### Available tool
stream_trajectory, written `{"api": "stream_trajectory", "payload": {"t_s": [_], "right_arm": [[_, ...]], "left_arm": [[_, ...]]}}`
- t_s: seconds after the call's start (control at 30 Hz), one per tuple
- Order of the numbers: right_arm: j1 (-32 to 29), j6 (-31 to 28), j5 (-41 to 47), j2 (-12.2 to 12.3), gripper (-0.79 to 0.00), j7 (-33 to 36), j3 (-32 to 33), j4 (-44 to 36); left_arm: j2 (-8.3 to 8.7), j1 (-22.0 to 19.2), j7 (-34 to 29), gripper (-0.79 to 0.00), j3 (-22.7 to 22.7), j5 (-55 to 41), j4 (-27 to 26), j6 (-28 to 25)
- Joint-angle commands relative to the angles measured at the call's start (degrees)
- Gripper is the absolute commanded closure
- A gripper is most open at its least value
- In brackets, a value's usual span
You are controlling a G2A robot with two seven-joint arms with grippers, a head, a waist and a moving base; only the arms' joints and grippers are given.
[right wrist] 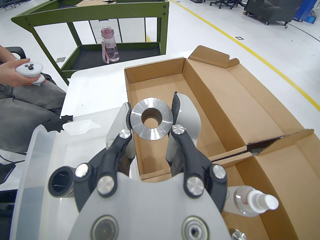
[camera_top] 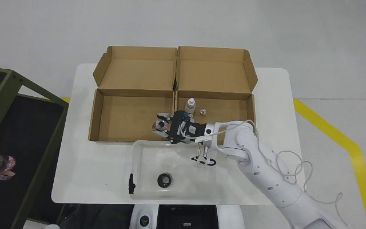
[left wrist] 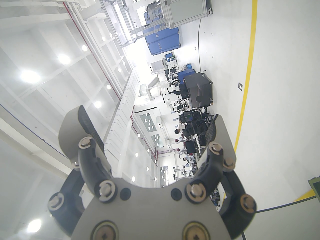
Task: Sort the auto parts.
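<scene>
Steel ring, thick-walled and disc-shaped, is gripped by its rim between the two fingers of the right claw. Its flat face is bright and machined, faint radial glints are seen across it, and a wide round bore is cut through its middle. The outer edge is smooth and slightly bevelled.

The ring is held in the air over the left cardboard box, above that box's near wall and toward the corner next to the right cardboard box. One finger of the claw is seen on the box side of that wall and the other on the side of the clear plastic bin. Both boxes are set side by side on the white worktop with their lids folded back, and the bin is placed just in front of them.

A short metal sleeve with a dark bore is seen lying in the bin. A small clear spray bottle with a white nozzle and a small silver part are seen in the right box, near each other.

The left claw is spread wide with nothing between its fingers and is pointed out into the hall, away from the worktop.
</scene>
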Motion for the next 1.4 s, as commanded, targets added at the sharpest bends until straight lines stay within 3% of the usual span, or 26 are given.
{"api": "stream_trajectory", "payload": {"t_s": [0.0,0.53,1.37], "right_arm": [[0.0,-0.01,0.0,0.0,0.0,0.0,0.0,0.0],[0.42,1.5,-0.61,-0.35,0.0,-0.82,-0.36,0.99],[15.98,11.69,-3.83,-7.34,0.0,2.33,-10.97,18.37]], "left_arm": [[0.0,0.0,0.0,-0.785,0.0,0.0,0.0,0.0],[0.0,0.0,0.0,-0.785,0.0,0.0,0.0,0.0],[0.0,0.0,0.0,-0.785,0.0,0.0,0.0,0.0]]}}
